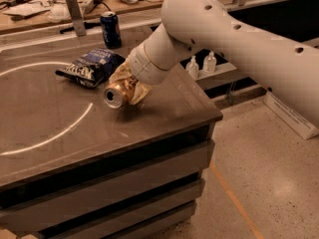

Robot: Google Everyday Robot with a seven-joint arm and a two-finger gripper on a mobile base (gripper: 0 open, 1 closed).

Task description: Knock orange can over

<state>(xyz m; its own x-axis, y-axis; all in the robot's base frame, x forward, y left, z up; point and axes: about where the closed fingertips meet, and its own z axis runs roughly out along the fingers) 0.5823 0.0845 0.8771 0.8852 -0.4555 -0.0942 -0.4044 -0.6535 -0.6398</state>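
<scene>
The orange can (115, 94) is tipped on its side just above the grey table (60, 133), near the middle right, with its silver top facing the front left. My gripper (127, 84) is around it, its beige fingers (121, 72) opening around the can's body from above and behind. The white arm reaches in from the upper right and hides the rear of the can.
A dark blue chip bag (89, 67) lies just left of and behind the can. A dark blue can (110, 29) stands upright at the back. Two small white bottles (193, 66) stand on a shelf beyond the table's right edge (215, 114). A cluttered bench is behind.
</scene>
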